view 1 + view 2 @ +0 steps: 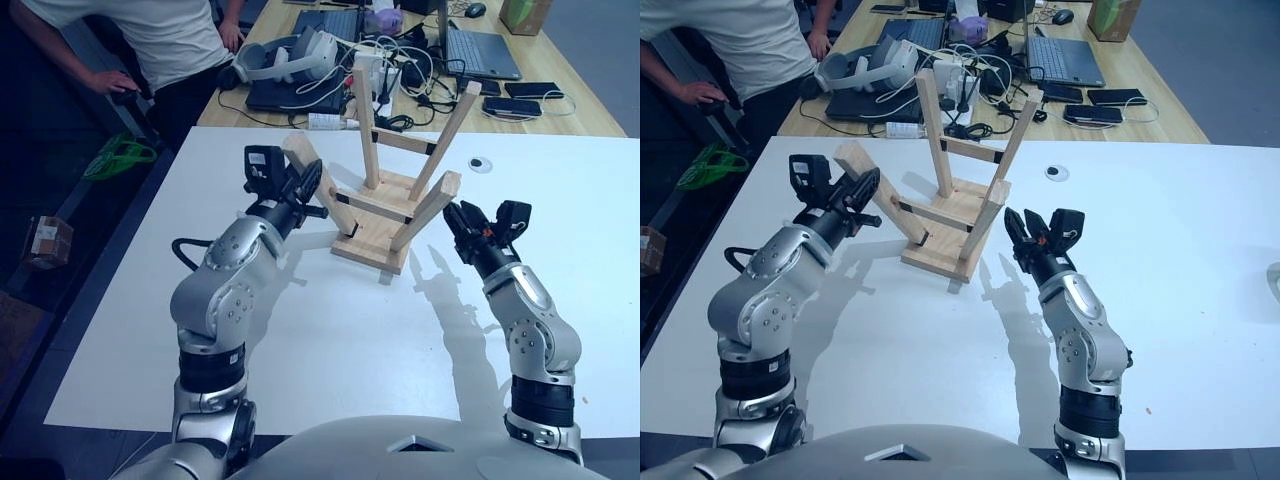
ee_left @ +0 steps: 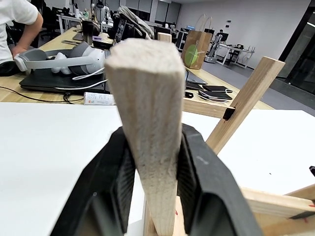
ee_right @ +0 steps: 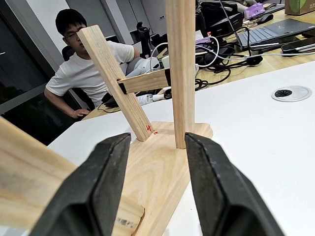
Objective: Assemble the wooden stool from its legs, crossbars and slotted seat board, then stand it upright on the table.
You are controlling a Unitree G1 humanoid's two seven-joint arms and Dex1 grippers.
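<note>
Pale wooden 4-leg stool (image 1: 372, 250), legs up on white table (image 1: 350, 345). L gripper (image 1: 305, 193) clamped on 1 leg (image 1: 300, 152); R gripper (image 1: 462, 216) fingers apart.

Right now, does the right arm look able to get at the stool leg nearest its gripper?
Probably yes. The right gripper is open, right beside the near leg, with only bare table between them. The left gripper is shut on the left leg, out of the way.
</note>
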